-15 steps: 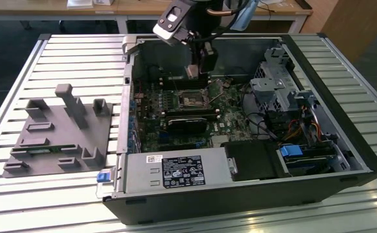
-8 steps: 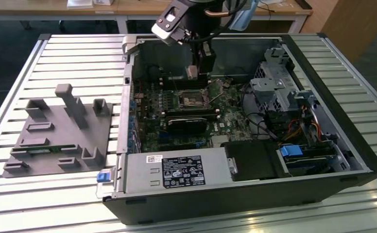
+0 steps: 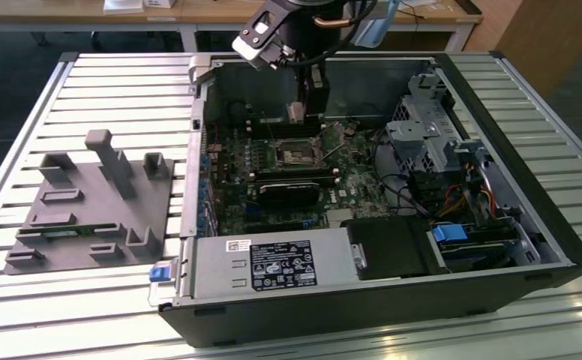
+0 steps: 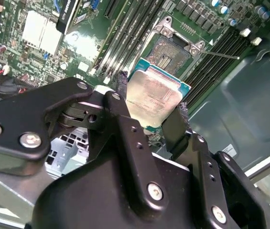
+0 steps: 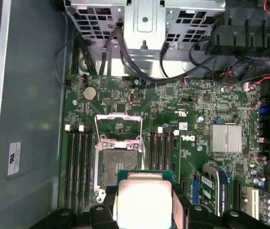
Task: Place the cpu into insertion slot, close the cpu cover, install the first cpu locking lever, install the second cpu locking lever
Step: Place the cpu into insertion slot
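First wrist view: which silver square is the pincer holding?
The cpu, smooth-topped, clamped in the pincer; the finned heatsink sits apart, untouched.

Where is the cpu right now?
In the first wrist view the cpu is gripped by the tool, unseated, right beside the open insertion slot.

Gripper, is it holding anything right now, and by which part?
The gripper holds the cpu, its fingers pinching two opposite edges of the chip.
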`<state>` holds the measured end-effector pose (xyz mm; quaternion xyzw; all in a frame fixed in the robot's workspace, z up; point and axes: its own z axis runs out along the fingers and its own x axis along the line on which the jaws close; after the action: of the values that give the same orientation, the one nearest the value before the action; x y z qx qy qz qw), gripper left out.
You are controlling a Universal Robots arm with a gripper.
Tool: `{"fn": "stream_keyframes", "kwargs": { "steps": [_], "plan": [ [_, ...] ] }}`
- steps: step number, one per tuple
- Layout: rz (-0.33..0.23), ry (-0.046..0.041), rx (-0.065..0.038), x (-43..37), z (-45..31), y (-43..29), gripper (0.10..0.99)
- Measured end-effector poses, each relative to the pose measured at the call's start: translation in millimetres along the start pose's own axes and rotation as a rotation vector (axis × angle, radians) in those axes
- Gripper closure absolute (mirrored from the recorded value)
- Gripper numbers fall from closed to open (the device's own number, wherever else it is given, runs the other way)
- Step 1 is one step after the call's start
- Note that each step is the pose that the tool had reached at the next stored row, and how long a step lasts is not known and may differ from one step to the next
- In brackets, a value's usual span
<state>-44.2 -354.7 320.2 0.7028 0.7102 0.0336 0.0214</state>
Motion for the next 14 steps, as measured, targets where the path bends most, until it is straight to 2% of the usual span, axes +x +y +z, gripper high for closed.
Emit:
{"fn": "stream_keyframes", "kwargs": {
  "steps": [9, 14],
  "plan": [
    [0.049, -0.0042, -0.001, 0.9, 4.0, -0.3, 0.549],
    [0.057, -0.0048, -0.001, 3.1, 10.1, -0.7, 0.549]
  ]
}}
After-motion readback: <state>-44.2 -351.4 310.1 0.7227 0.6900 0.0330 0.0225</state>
